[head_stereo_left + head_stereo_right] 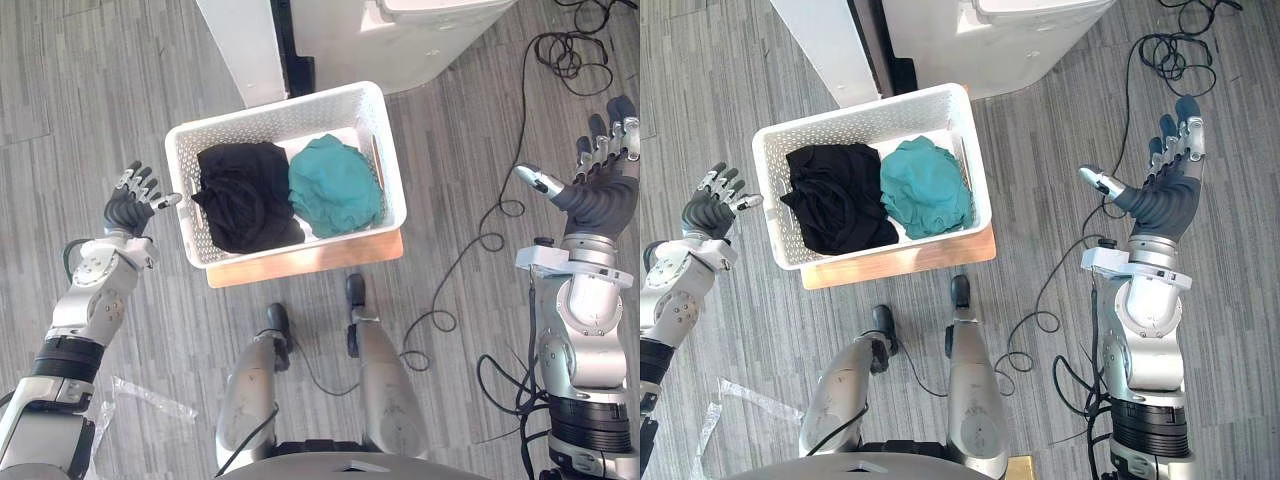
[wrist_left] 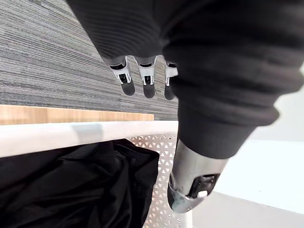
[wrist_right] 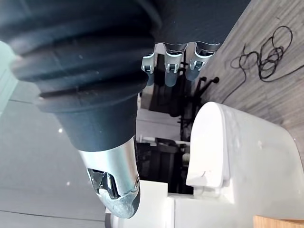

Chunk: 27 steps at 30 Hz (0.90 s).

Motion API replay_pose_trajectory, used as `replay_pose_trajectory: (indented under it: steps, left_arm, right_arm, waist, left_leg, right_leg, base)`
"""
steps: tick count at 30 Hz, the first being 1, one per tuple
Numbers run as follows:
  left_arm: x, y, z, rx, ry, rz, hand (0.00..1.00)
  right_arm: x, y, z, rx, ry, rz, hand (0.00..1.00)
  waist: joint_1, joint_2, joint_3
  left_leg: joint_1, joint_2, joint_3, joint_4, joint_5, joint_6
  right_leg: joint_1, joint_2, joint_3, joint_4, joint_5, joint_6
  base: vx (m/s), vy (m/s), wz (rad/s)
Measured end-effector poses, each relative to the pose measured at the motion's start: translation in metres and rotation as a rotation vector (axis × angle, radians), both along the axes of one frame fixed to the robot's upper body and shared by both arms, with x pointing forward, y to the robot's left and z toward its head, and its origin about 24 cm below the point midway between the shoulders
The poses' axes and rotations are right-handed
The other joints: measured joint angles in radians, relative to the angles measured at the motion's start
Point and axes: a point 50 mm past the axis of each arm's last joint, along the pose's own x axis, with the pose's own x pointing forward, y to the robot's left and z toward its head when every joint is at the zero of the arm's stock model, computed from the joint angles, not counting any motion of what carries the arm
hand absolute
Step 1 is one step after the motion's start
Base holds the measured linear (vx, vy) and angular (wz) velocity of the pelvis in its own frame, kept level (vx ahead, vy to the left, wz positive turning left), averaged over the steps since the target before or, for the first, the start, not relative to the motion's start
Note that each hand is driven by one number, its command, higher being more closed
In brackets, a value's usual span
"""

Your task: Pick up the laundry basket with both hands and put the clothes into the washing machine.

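The left hand (image 1: 135, 195), fingers loosely spread and holding nothing, hovers just beside the left short wall of the laundry basket (image 1: 270, 112) without touching it. The right hand (image 1: 600, 170), fingers straight and thumb out, is well apart to the basket's right over grey floor (image 1: 450, 130). The one white perforated basket sits on a wooden board (image 1: 310, 258), near the white washing machine (image 1: 420, 40), with open floor at both short sides. Inside lie two garments, side by side: one black garment (image 1: 243, 195) and one teal garment (image 1: 335, 185).
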Motion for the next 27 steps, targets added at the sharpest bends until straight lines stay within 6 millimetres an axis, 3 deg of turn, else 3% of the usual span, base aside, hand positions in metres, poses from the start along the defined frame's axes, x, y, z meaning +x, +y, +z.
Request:
replay_pose_trajectory:
  steps: [9,13,16,21,25,27]
  left_arm:
    - [0.005,0.013,-0.040,-0.059,0.143,0.105,0.00]
    - [0.003,0.031,-0.042,-0.090,0.143,0.195,0.00]
    - [0.010,0.032,-0.039,-0.076,0.147,0.208,0.00]
    - [0.030,0.018,-0.010,-0.071,0.065,0.141,0.00]
    - [0.043,-0.015,0.029,0.062,-0.041,-0.015,0.00]
    - [0.043,-0.022,0.039,0.106,-0.073,-0.051,0.00]
  right_arm:
    - [-0.002,0.006,0.015,-0.010,-0.088,0.031,0.00]
    - [-0.008,0.009,0.025,-0.022,-0.151,0.043,0.00]
    - [-0.010,0.006,0.032,-0.002,-0.199,0.026,0.00]
    - [-0.009,0.009,0.041,-0.006,-0.246,0.039,0.00]
    - [-0.011,0.009,0.038,-0.007,-0.239,0.039,0.00]
    - [-0.011,0.009,0.036,-0.008,-0.229,0.040,0.00]
  waist:
    - [0.002,0.000,0.000]
    - [0.003,0.000,0.000]
    - [0.009,0.000,0.000]
    - [0.008,0.000,0.000]
    - [0.009,-0.001,0.000]
    - [0.009,-0.001,0.000]
  left_leg:
    - [-0.050,0.015,0.031,0.026,-0.003,-0.003]
    - [-0.066,0.026,0.036,0.035,-0.003,-0.002]
    - [-0.086,0.032,0.038,0.044,-0.003,-0.001]
    - [-0.107,0.039,0.047,0.051,0.000,0.003]
    - [-0.124,0.042,0.051,0.063,0.000,0.004]
    - [-0.125,0.042,0.052,0.067,0.000,0.004]
  right_leg:
    - [-0.035,0.003,0.003,-0.008,0.022,-0.001]
    - [-0.038,0.012,0.004,-0.030,0.039,-0.002]
    - [-0.051,0.016,0.003,-0.035,0.048,-0.005]
    - [-0.059,0.019,0.007,-0.066,0.076,-0.004]
    - [-0.057,0.019,0.006,-0.093,0.098,-0.002]
    - [-0.057,0.019,0.006,-0.094,0.101,-0.002]
  base:
    - [-0.01,0.002,-0.01]
    - [0.01,-0.004,-0.04]
    - [0.00,-0.008,-0.01]
    - [0.00,-0.014,-0.04]
    - [0.00,-0.003,-0.01]
    - [0.00,-0.026,-0.02]
